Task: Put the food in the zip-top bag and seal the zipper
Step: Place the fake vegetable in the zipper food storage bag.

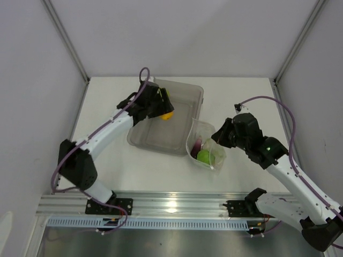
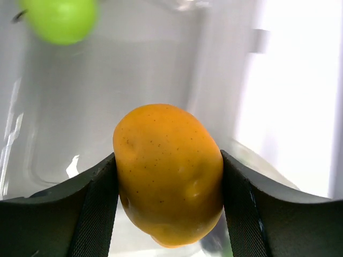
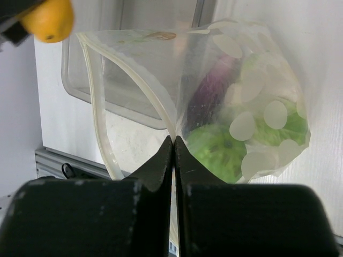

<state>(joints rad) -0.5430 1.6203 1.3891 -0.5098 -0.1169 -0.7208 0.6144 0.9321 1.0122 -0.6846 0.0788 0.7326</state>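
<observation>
The left claw [image 2: 169, 184] grips the orange fruit [image 2: 167, 160]; the right claw [image 3: 174, 155] pinches the zip-top bag [image 3: 193, 69] rim; its mouth is wide open, so the fruit has room to fit.

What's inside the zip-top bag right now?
Through the clear zip-top bag: a purple eggplant piece, a round green fruit and a pale green-and-white piece. White spots on the plastic and the pieces themselves hide anything lying behind them.
</observation>
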